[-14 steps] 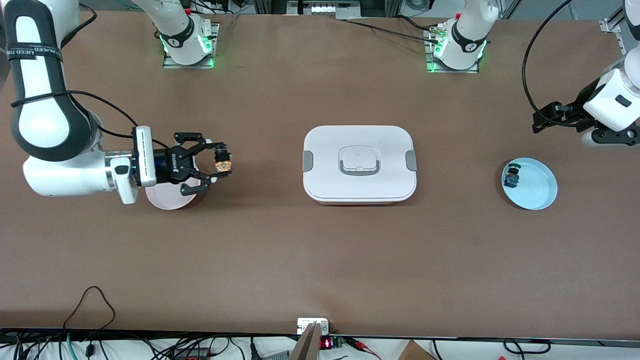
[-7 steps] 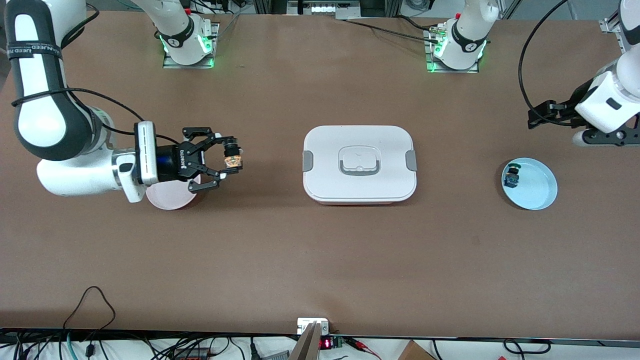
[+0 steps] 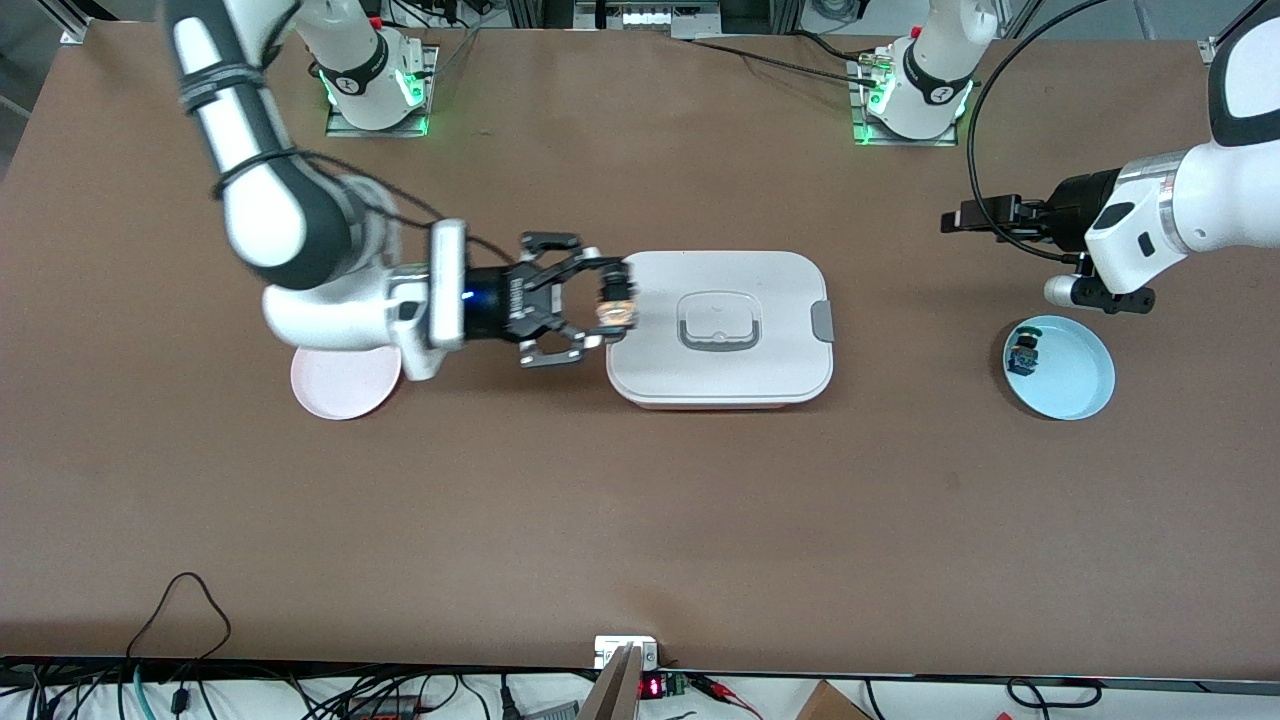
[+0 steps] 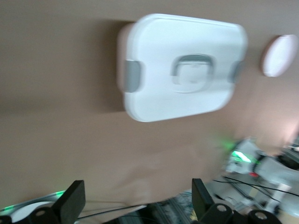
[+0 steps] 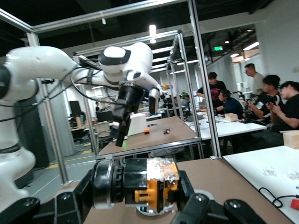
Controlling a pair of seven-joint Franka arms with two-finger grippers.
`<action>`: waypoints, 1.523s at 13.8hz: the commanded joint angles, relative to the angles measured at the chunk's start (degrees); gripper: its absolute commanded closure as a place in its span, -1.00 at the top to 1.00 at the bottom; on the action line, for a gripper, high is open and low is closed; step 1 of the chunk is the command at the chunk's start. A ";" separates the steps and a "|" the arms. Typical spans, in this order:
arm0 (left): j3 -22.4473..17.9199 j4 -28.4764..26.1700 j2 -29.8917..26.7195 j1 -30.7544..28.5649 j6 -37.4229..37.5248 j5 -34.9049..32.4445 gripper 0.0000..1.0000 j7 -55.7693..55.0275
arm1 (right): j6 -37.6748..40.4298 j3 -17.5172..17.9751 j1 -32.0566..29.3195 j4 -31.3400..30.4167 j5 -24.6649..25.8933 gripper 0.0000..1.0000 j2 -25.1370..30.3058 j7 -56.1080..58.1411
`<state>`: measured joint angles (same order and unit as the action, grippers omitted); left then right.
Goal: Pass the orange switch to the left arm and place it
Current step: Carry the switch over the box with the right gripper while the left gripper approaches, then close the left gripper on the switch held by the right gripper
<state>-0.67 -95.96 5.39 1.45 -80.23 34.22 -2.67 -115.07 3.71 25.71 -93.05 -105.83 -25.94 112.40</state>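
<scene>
My right gripper [image 3: 611,304] is shut on the orange switch [image 3: 618,308] and holds it in the air over the edge of the white box [image 3: 780,290] at the right arm's end. In the right wrist view the switch [image 5: 152,183] lies sideways between my fingers, black cap and metal ring on one side, orange body on the other. My left gripper [image 3: 950,218] is open and empty, in the air over the table between the box and the blue plate [image 3: 1085,385]. The left wrist view shows the box [image 4: 154,93] and my left gripper [image 4: 138,205] with its jaws wide apart.
A pink plate [image 3: 335,388] lies by the right arm's forearm; it also shows in the left wrist view [image 4: 279,55]. The blue plate holds a small blue and green switch [image 3: 1023,350]. The two bases [image 3: 375,85] [image 3: 915,95] stand along the table's robot edge.
My right arm has carried the orange switch from over the pink plate to the box's edge. My left arm has swung in from the table's end toward the box.
</scene>
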 commanded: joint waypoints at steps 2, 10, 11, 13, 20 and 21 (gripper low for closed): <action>-0.03 0.24 0.93 -0.48 0.69 17.51 1.00 3.18 | -13.13 -0.81 8.63 4.35 -4.99 -0.92 -0.86 -0.16; 2.86 -1.33 4.00 1.80 -13.53 37.93 1.00 16.78 | -18.26 -0.81 12.69 7.00 -7.64 -0.92 -3.24 0.01; 3.83 -1.95 5.14 1.80 -14.94 40.72 1.00 19.34 | -18.18 -0.81 12.69 7.00 -7.55 -0.92 -3.50 0.19; 5.15 -2.83 7.08 1.80 -17.06 44.87 1.00 19.98 | -18.26 -0.81 12.78 7.00 -7.55 -0.92 -3.50 0.28; 7.78 -9.86 9.72 1.98 -16.89 55.17 1.00 19.37 | -18.35 -0.81 12.96 7.00 -7.55 -0.92 -3.50 0.54; 9.27 -9.86 10.25 1.98 -17.07 55.60 1.00 19.37 | -18.26 -0.81 12.96 7.00 -7.55 -0.92 -3.50 0.63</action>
<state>6.45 -104.84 15.66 3.33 -96.66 87.70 16.21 -132.17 3.47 37.70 -87.64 -112.23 -28.83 112.30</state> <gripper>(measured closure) 0.000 0.278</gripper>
